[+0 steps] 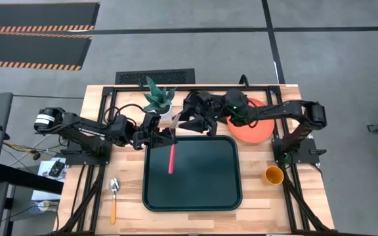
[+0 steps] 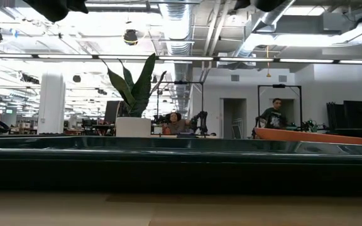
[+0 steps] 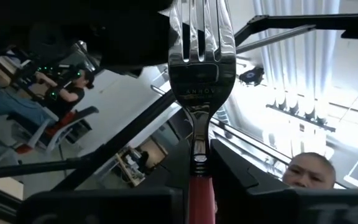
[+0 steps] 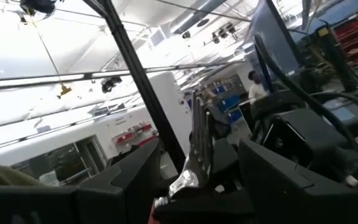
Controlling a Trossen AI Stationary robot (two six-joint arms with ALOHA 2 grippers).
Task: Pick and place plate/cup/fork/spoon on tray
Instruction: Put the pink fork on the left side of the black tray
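Counts | one fork (image 1: 172,159); one spoon (image 1: 113,198); one cup (image 1: 273,175); one plate (image 1: 254,128); one tray (image 1: 191,196)

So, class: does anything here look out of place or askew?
Yes: the fork hangs over the tray from the left hand, not lying flat. The plate, cup and spoon remain outside the tray.

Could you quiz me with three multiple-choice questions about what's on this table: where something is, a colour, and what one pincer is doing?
1. Where is the spoon?
A on the tray
B on the wood left of the tray
C inside the cup

2. What colour is the fork handle?
A red
B blue
C green

3. What is the left pincer doing?
A hanging open
B shut on the fork
C shut on the cup

Answers: B, it lies on bare wood; A, the handle shows red; B, its fingers clamp the handle.
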